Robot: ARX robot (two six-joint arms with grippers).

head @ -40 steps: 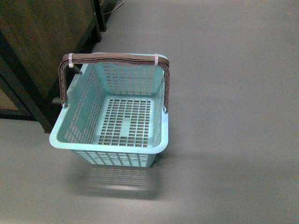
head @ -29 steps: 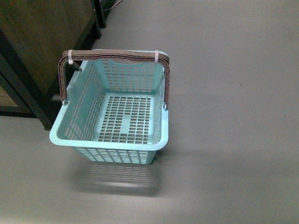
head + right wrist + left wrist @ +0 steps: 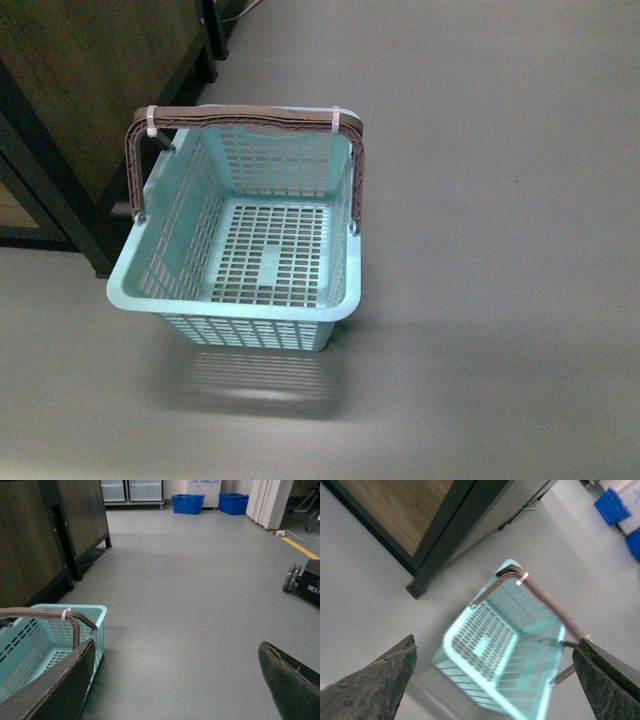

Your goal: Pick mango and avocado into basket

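Between the two dark, worn fingers (image 3: 375, 685) of the left gripper (image 3: 495, 645) the gap is wide and nothing is held. Through that gap the left wrist view looks down on the basket (image 3: 451, 632), which is somewhat blurred. The right gripper (image 3: 176, 647) is likewise spread wide and holds nothing. One of its fingers (image 3: 55, 690) overlaps a corner of the basket (image 3: 100, 611), and grey floor (image 3: 190, 590) fills the space between the tips. Neither arm shows in the front view. There the pale turquoise basket (image 3: 230, 312) stands upright on the floor (image 3: 500, 250), left of the middle, with its slotted bottom fully in sight. Its two brown handles (image 3: 250, 117) are swung together over the far rim and bound by white ties (image 3: 151, 122), one near each end. Just to the left of the basket is a dark wooden cabinet (image 3: 90, 90), and the foot of its black frame is close beside the basket's left wall. A pale reflection of the slotted side lies on the floor at the near side of the basket. Farther off, the right wrist view shows two blue crates (image 3: 188, 503) against the far wall. A white curtain (image 3: 270, 502) hangs beside them, and a yellow floor line (image 3: 300, 547) runs at the far right. A black wheeled unit (image 3: 305, 582) sits at the right edge.
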